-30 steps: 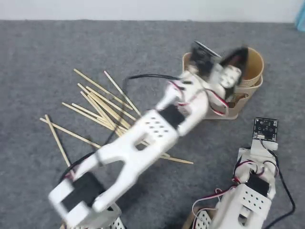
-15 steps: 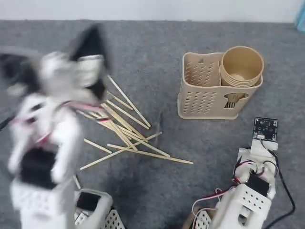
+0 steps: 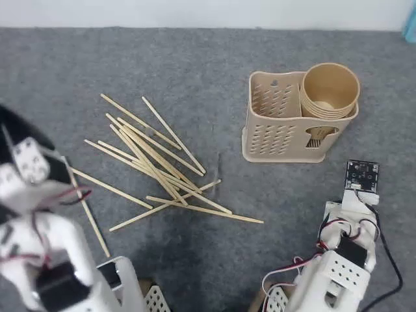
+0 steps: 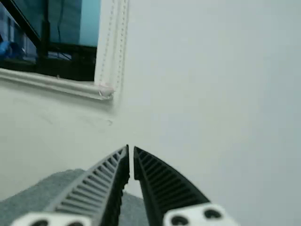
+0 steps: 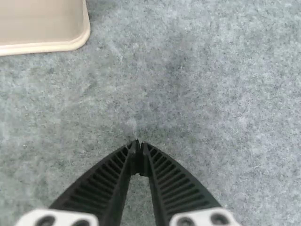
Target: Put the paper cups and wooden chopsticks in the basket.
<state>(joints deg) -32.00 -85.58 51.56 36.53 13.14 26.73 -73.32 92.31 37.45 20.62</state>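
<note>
The beige slotted basket (image 3: 279, 133) stands at the right on the grey carpet, and a stack of paper cups (image 3: 329, 88) sits upright in its right compartment. Several wooden chopsticks (image 3: 153, 162) lie scattered on the carpet left of the basket. The left arm (image 3: 32, 214) is raised at the near left corner. My left gripper (image 4: 130, 149) is shut on nothing and points up at a white wall. The right arm (image 3: 351, 247) rests near the front right. My right gripper (image 5: 139, 142) is shut and empty just above the carpet, with a basket corner (image 5: 42, 23) ahead of it.
The basket's left compartment (image 3: 274, 97) holds nothing visible. One chopstick (image 3: 84, 205) lies close to the left arm's base. Bare carpet lies between the chopsticks and the basket. A window frame (image 4: 56, 75) shows on the wall in the left wrist view.
The left arm swung away from the basket, passed over the chopsticks and pulled back, raised, to the near left corner. The right arm has not moved.
</note>
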